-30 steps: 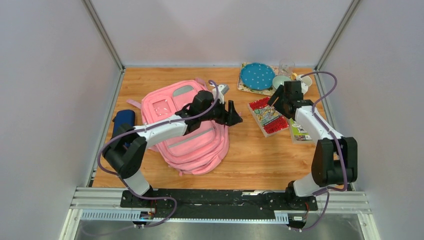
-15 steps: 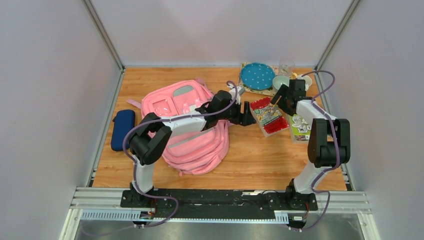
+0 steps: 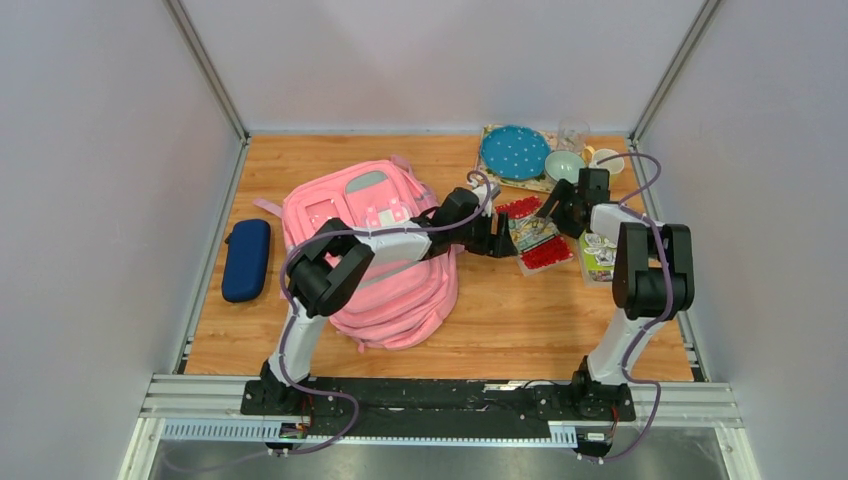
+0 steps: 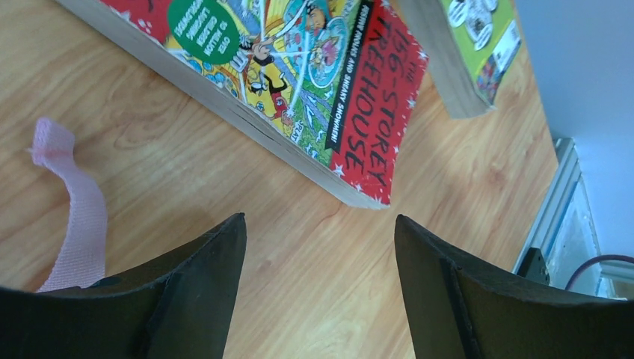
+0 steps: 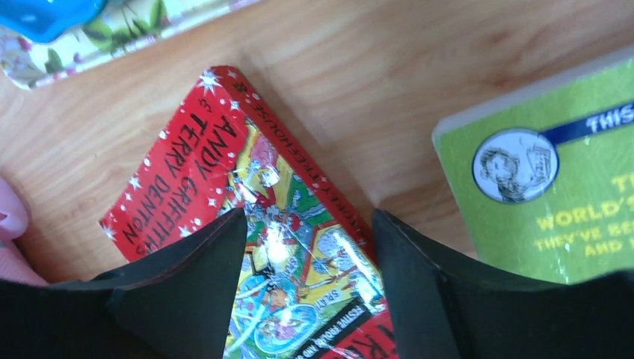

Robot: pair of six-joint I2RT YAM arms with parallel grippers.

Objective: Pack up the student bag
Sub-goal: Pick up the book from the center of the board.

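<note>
**Both hands open around the red book**

The left hand (image 4: 320, 224) is spread wide and empty over bare bench (image 4: 224, 179), just short of the red book's (image 4: 314, 82) near corner. A loose pink strap (image 4: 78, 202) lies at the frame's lower left. The right hand (image 5: 309, 217), also open and holding nothing, is above the same book's cover. Whether it touches the cover is unclear. The green book (image 5: 553, 172) is cut off at the right edge. The student bag (image 3: 370, 250) lies centre-left, partly hidden under the left arm.

Both arms outstretched; left gripper (image 3: 500, 239) and right gripper (image 3: 553, 212), jaws spread.
</note>
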